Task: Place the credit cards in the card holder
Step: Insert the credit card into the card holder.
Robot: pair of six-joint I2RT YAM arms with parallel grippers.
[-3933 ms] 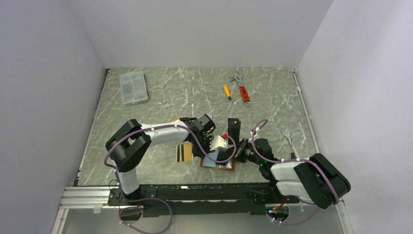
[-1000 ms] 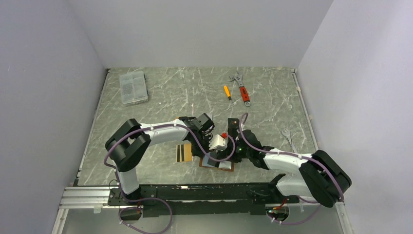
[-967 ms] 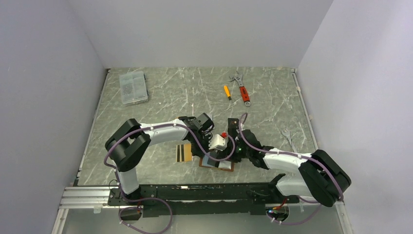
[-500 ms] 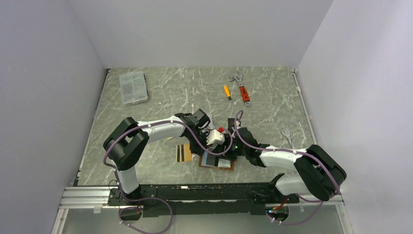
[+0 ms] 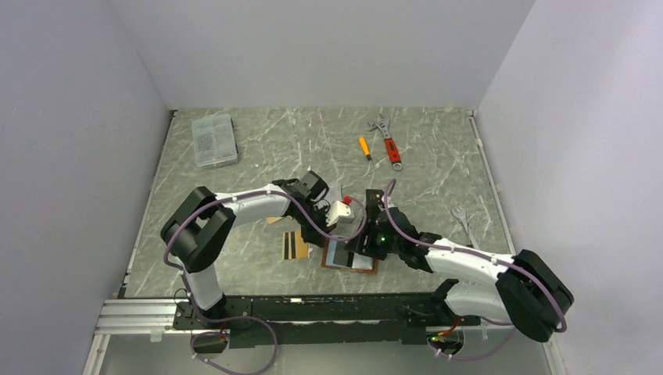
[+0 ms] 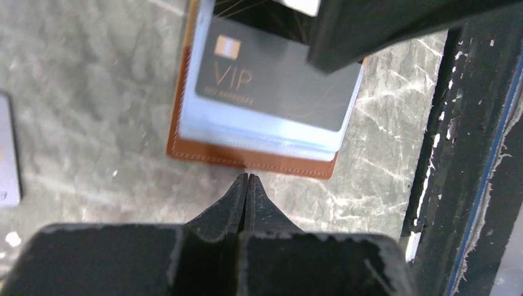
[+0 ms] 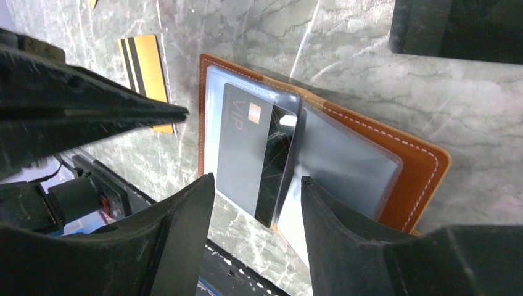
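Observation:
The tan-brown card holder (image 5: pixel 349 257) (image 6: pixel 253 159) (image 7: pixel 414 165) lies open on the marble table. A grey VIP credit card (image 6: pixel 271 80) (image 7: pixel 245 154) sits under a clear sleeve on its left page, and one sleeve leaf stands up. My right gripper (image 7: pixel 258 180) (image 5: pixel 367 241) hovers open over this card with nothing between its fingers. My left gripper (image 6: pixel 247 179) is shut and empty, its tip just off the holder's leather edge. A gold card with black stripes (image 5: pixel 295 244) (image 7: pixel 148 68) lies left of the holder. A silver card (image 6: pixel 6 154) shows at the left edge of the left wrist view.
A clear plastic box (image 5: pixel 213 140) stands at the back left. A red wrench (image 5: pixel 388 143) and an orange screwdriver (image 5: pixel 364 148) lie at the back. A silver wrench (image 5: pixel 461 220) lies on the right. The black rail (image 5: pixel 313 305) runs along the near edge.
My left gripper has moved only slightly. My right gripper has opened wider and moved over the card in the holder.

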